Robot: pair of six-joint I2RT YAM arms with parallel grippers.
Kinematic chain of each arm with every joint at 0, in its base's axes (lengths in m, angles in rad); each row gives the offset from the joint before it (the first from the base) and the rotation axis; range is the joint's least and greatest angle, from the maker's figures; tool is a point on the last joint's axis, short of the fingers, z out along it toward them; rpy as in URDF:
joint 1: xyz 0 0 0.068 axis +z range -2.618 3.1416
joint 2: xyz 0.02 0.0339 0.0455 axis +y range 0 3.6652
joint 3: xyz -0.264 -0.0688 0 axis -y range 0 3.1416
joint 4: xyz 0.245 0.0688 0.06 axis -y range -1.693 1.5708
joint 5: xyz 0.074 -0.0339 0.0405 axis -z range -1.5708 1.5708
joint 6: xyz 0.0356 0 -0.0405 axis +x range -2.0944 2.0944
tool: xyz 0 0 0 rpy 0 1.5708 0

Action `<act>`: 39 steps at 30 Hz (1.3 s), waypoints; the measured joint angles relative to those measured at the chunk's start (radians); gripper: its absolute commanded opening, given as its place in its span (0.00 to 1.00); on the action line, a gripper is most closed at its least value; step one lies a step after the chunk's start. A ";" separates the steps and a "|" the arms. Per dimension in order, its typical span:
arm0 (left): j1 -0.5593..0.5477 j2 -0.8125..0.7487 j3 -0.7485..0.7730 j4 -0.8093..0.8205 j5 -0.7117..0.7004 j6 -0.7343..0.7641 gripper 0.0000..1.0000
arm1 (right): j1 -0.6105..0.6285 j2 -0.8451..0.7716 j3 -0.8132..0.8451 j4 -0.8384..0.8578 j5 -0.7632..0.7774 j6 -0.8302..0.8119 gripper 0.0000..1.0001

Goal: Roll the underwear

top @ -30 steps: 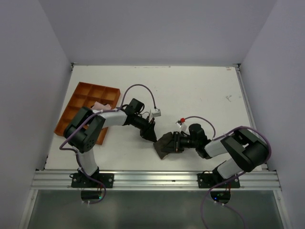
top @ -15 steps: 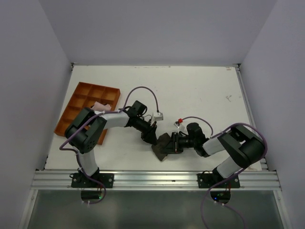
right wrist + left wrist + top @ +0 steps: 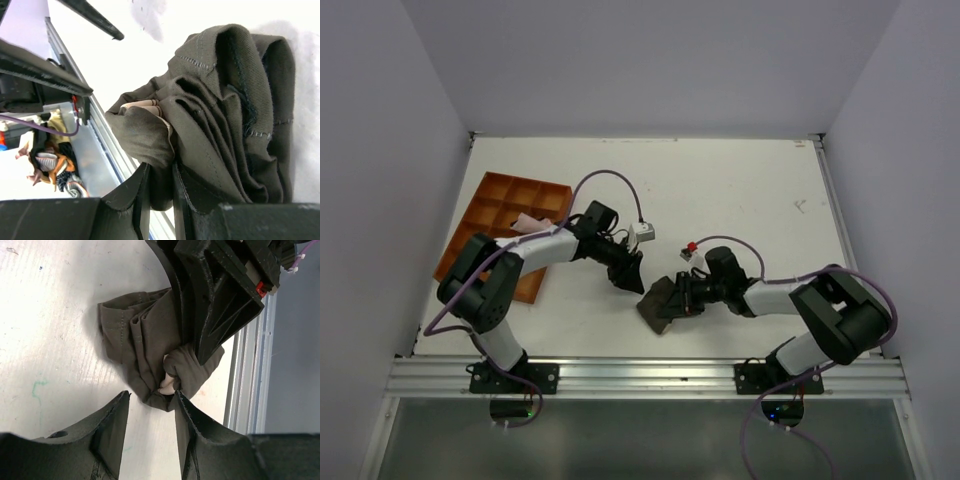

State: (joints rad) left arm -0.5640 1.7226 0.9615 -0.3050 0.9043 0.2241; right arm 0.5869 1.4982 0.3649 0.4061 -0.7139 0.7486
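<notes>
Pinching a bunched fold of the underwear point(image 3: 660, 302), the right gripper point(image 3: 688, 293) is pinning the dark bundle to the table point(image 3: 740, 190) near its front edge, between the 2 arms, probably so the roll is not springing loose. The left gripper point(image 3: 632, 276) is hovering just beside the bundle, its jaws spread and holding nothing, seemingly lining up for a fresh grip. Loose folds are showing, so the roll is looking unfinished.
</notes>
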 measured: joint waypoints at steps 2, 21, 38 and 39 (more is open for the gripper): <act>-0.001 -0.010 0.000 -0.008 -0.006 0.000 0.45 | 0.000 0.003 0.019 -0.035 0.005 -0.018 0.01; -0.079 0.024 -0.030 0.003 -0.086 -0.053 0.00 | 0.002 0.051 0.160 -0.235 0.057 -0.095 0.22; -0.079 0.087 0.012 0.004 -0.106 -0.109 0.00 | 0.138 -0.332 0.264 -0.646 0.519 -0.238 0.55; -0.079 0.090 0.014 0.004 -0.106 -0.110 0.00 | 0.179 -0.348 0.272 -0.669 0.563 -0.248 0.57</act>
State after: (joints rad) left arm -0.6426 1.8122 0.9756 -0.3012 0.7986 0.1139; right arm 0.7662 1.1507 0.6365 -0.2634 -0.1505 0.5011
